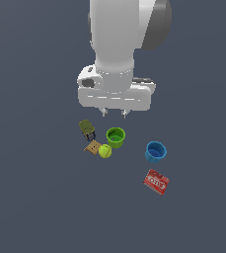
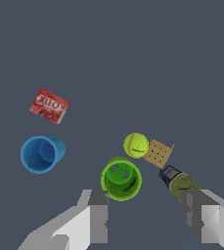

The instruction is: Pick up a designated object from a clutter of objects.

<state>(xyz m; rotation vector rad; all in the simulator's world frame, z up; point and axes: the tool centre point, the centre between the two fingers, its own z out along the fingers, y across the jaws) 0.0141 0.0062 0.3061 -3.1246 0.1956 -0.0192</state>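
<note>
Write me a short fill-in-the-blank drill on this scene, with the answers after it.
1. The gripper hangs above the clutter with its jaws ____.
2. The tennis ball touches the ____ box.
3. In the exterior view, the cup nearest the red box is ____.
4. Both the blue cup and the green cup stand ____.

Answers: open; tan; blue; upright

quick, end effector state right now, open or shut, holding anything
End effector: open and empty, above the clutter, not on the blue cup.
</note>
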